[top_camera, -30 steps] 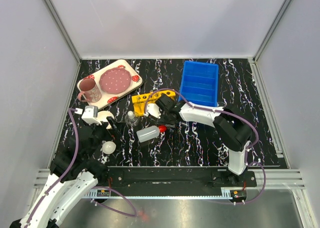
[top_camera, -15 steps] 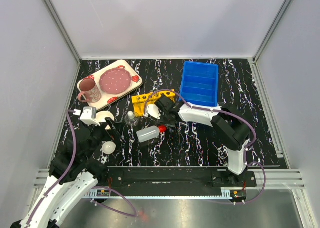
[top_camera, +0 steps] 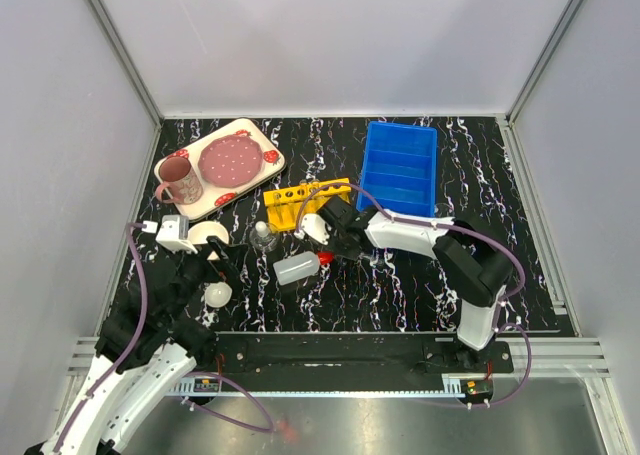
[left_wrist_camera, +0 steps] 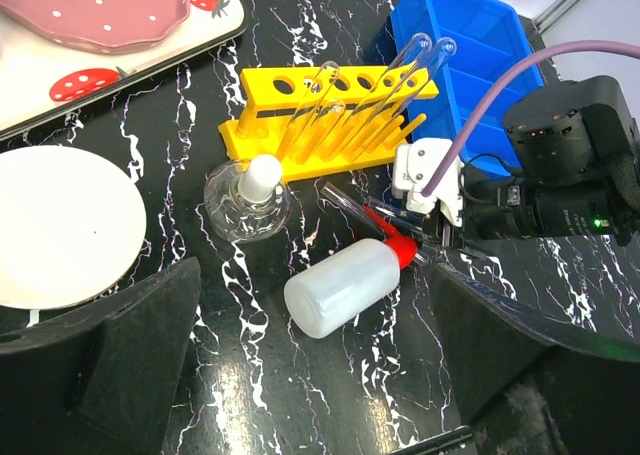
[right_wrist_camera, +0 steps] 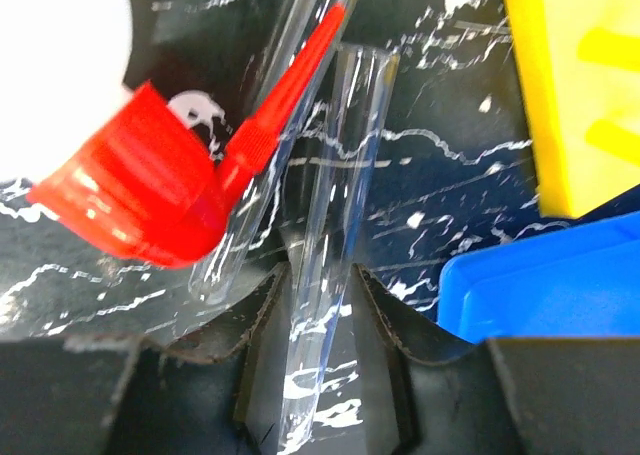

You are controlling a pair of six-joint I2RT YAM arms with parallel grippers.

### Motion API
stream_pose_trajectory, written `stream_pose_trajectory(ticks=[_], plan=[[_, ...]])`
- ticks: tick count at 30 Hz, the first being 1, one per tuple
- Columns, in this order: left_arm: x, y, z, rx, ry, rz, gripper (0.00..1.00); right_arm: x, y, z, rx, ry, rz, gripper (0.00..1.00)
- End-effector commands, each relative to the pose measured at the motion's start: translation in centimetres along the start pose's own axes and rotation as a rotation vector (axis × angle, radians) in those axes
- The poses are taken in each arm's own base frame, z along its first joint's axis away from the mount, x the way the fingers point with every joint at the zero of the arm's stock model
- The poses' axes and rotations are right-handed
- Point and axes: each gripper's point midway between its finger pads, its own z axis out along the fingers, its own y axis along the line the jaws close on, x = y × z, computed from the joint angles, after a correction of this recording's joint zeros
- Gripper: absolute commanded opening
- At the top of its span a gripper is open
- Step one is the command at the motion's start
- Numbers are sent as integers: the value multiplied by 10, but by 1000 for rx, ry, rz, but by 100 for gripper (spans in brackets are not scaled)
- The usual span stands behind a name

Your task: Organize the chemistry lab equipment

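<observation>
The yellow tube rack [top_camera: 305, 203] holds several leaning test tubes [left_wrist_camera: 350, 105]. The red-capped squeeze bottle [top_camera: 297, 267] lies on its side near it, beside the glass flask [top_camera: 263, 237]. Two loose tubes lie by the red cap [right_wrist_camera: 140, 190]. My right gripper [top_camera: 335, 247] is low on the table, its jaws [right_wrist_camera: 320, 305] closing on one loose tube [right_wrist_camera: 335, 195]. The other tube [right_wrist_camera: 235, 245] lies under the nozzle. My left gripper [left_wrist_camera: 315, 305] is open and empty left of the bottle [left_wrist_camera: 345, 285]. The small white dish [top_camera: 217, 294] sits by the left arm.
A blue bin [top_camera: 400, 165] stands at the back right, right behind the rack. A strawberry tray [top_camera: 262, 140] with a pink plate and a pink mug [top_camera: 180, 180] is at the back left. A larger white bowl [left_wrist_camera: 60, 225] sits left of the flask.
My right gripper has shifted slightly right and toward the near edge, still at the loose tubes. My left arm has drifted a little to the left. The bottle and the rack have barely moved.
</observation>
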Motion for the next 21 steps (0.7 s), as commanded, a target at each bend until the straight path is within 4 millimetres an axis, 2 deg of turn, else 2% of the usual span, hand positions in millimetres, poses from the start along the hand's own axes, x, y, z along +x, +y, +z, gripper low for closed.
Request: stream_pose_trajectory(ticks=[1,8,11,16,21], plan=[[-13,-7,-4,32,-47,-7,99,47,37,-4,-115,133,62,36],[-13,-13,-6,69,-45,-10,99,65,46,-15,-112,157,87,32],[-9,-23,-6,127,-32,-22,99,73,47,-20,-126,150,116,31],[2,-54,-6,299,8,-79,99,73,50,-29,-200,106,184,21],[21,-82,3,464,60,-198,99,65,51,-47,-284,22,242,18]])
